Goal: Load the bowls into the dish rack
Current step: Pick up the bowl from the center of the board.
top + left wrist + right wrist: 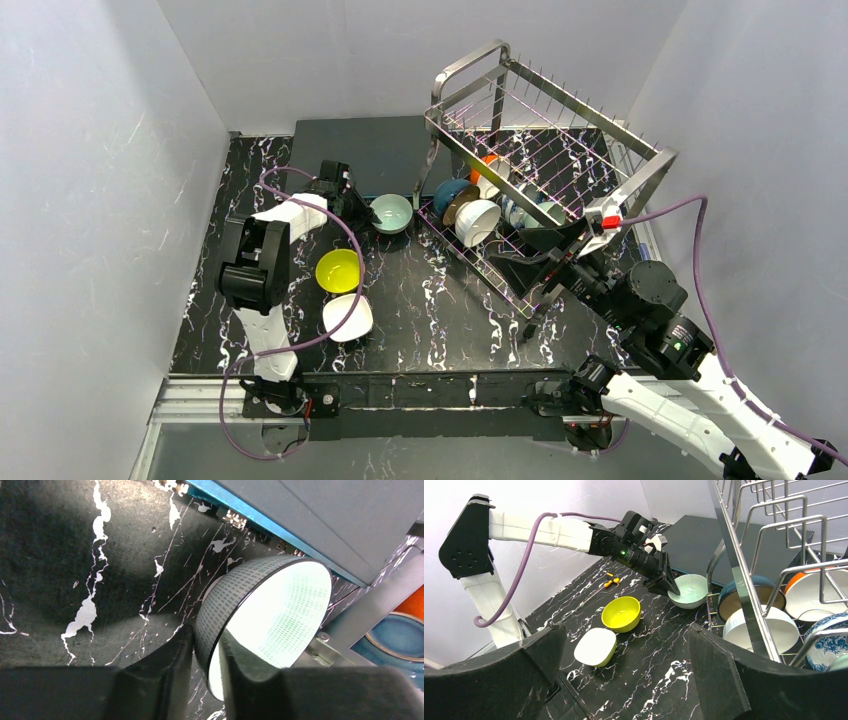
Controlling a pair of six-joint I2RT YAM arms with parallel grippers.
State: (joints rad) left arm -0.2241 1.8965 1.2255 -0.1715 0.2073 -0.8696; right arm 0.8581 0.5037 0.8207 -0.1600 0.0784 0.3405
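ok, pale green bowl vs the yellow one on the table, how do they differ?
The pale green bowl has the left fingers straddling its rim, one inside, one outside; the yellow bowl stands free, untouched. The pale green bowl sits close by the dish rack; the yellow bowl is nearer the arm bases. Both are upright on the table, not yet racked.

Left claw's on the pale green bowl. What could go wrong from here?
1. The left claw pinches only the thin rim of the pale green bowl, so the bowl may swing or slip when lifted.
2. The bowl sits close to the end frame of the dish rack; a sideways move could clip it.
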